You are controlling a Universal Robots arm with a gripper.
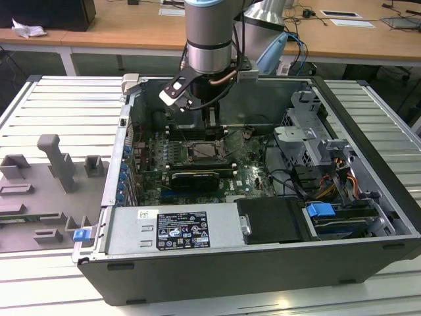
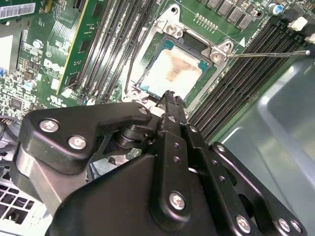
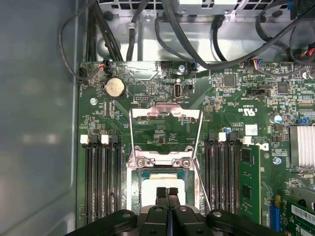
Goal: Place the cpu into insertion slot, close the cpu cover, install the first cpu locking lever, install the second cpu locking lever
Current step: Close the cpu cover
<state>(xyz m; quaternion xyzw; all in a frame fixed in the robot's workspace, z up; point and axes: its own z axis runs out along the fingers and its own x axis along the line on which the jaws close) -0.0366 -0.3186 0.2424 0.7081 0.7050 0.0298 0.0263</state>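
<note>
Room light even, bright in the exterior view; computer case (image 1: 217, 289) interior was dimmer w/ soft shadows. Glare washed out cpu (image 2: 172, 73) face in the second wrist view.

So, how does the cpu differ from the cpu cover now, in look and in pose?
The cpu is a solid pale plate with a brownish smear; the cpu cover is a silvery frame with a large window. The cpu lies flat in the insertion slot; the cpu cover is swung open, off the chip. Both are square and metallic.
</note>
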